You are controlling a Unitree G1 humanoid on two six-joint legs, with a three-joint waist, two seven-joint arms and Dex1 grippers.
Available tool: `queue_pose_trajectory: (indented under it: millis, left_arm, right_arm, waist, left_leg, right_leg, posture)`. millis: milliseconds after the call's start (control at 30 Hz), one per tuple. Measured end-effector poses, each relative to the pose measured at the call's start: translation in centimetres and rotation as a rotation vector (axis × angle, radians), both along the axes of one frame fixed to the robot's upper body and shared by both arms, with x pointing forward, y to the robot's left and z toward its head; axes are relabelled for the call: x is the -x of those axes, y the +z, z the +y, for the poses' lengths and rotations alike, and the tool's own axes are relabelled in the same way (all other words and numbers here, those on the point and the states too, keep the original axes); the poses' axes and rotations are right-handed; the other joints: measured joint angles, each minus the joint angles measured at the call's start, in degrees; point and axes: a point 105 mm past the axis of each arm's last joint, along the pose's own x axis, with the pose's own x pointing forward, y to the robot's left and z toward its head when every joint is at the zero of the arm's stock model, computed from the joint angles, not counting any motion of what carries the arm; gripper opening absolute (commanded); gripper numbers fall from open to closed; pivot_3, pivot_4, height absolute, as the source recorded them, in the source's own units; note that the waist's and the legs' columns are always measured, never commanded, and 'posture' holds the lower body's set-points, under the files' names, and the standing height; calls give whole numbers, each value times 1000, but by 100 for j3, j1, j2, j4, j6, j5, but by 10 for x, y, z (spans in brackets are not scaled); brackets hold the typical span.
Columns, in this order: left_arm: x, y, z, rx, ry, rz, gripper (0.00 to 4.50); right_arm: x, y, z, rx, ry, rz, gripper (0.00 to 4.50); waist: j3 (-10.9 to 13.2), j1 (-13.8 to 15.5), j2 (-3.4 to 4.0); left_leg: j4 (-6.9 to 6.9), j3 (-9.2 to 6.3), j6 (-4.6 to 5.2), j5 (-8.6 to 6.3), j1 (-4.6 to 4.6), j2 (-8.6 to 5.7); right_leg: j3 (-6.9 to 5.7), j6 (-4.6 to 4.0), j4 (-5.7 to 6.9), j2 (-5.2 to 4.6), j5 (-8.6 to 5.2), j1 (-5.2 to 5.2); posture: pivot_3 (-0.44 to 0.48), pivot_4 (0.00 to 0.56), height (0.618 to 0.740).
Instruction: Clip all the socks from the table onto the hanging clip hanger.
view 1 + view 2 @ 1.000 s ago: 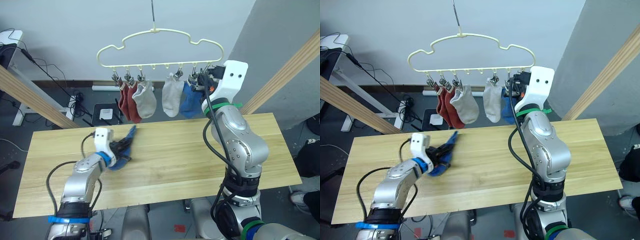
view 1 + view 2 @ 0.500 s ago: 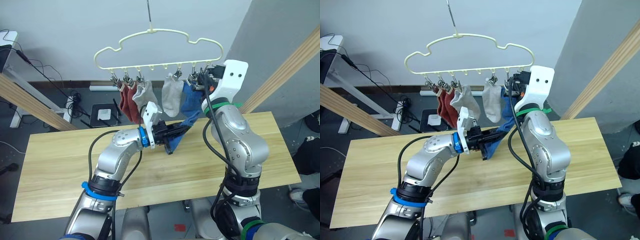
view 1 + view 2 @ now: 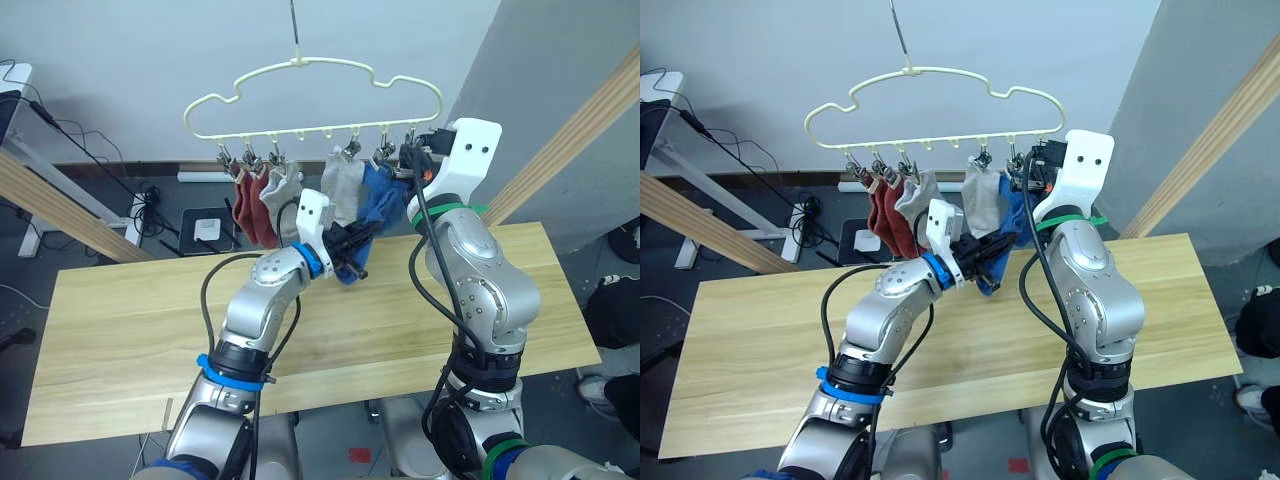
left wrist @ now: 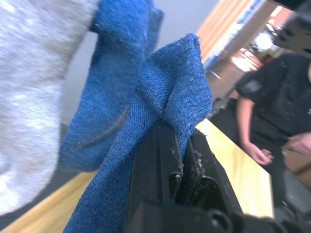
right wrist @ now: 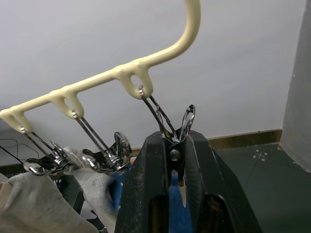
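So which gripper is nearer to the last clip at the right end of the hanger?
Right. The right gripper is shut on that last clip, squeezing it. The left gripper is lower, beside the hung socks, holding a blue sock.

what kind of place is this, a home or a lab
Most likely a robot test lab, not a home: a clip hanger on a thin wire over a bare table, with loose cables on the floor.
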Motion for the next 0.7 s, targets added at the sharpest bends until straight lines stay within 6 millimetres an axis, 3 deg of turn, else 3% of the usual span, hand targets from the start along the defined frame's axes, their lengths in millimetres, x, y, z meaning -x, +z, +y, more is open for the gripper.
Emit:
queue_pose_trajectory:
  millis: [700]
  left_arm:
    - [-1, 12, -11, 42, 41, -53, 0]
  right_arm:
    - [0, -2, 2, 2, 8, 14, 128]
  waist:
    - [0, -14, 0]
  left_leg:
    - [0, 0, 0, 0, 0, 0]
  right_leg:
    - [0, 0, 2, 0, 0, 0]
  posture:
    - [-205, 337, 740]
